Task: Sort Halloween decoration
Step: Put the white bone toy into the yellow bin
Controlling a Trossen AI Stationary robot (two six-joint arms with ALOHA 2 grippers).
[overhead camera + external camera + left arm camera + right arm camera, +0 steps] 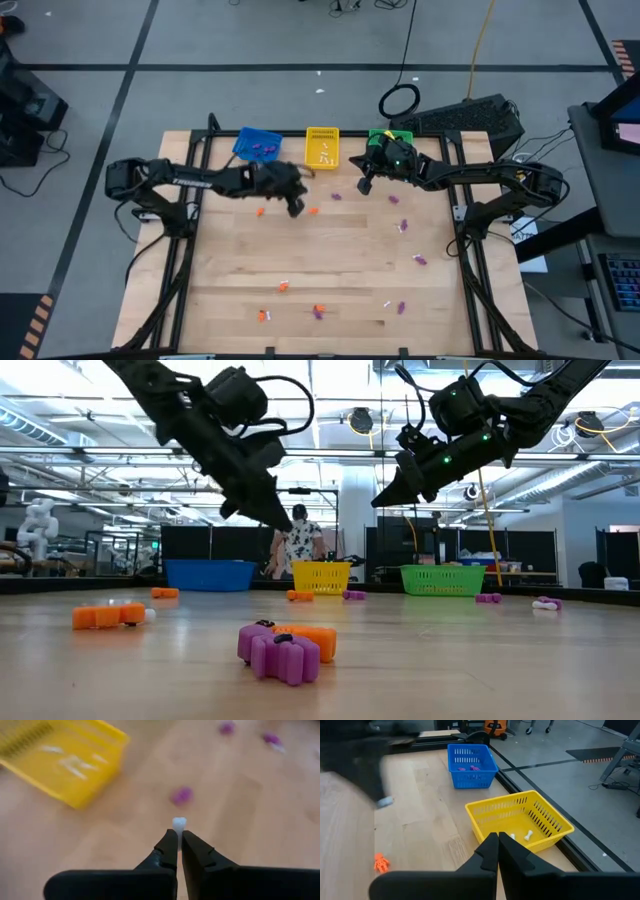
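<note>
Nearest the low camera, a purple trinket [278, 653] lies on the table [330, 265] touching an orange trinket [312, 641] behind it; another orange piece [108, 616] sits off to one side; more orange, purple and white pieces are scattered across the near and middle boards in the high view, so most of the sorting looks undone.

Above the middle of the table hangs the left gripper [179, 836], raised clear of the wood; its fingers are pinched together on a small white trinket [179, 824] that pokes out just past the tips; a purple piece [182, 796] lies on the boards below and ahead of it. The right gripper [498, 841] is closed with nothing between its fingers, held up near the far edge, close to the green basket [380, 137].

Along the far edge stand the blue basket [258, 144] with purple pieces in it, the yellow basket [322, 146] with white pieces in it, and the green one; whether the green one holds anything I cannot tell.

The step in hand appears to be carrying the white piece to the yellow basket; the next move likely calls for travelling over that basket's rim, staying high enough to clear its wall, then opening the fingers so the piece drops among the other white ones.
</note>
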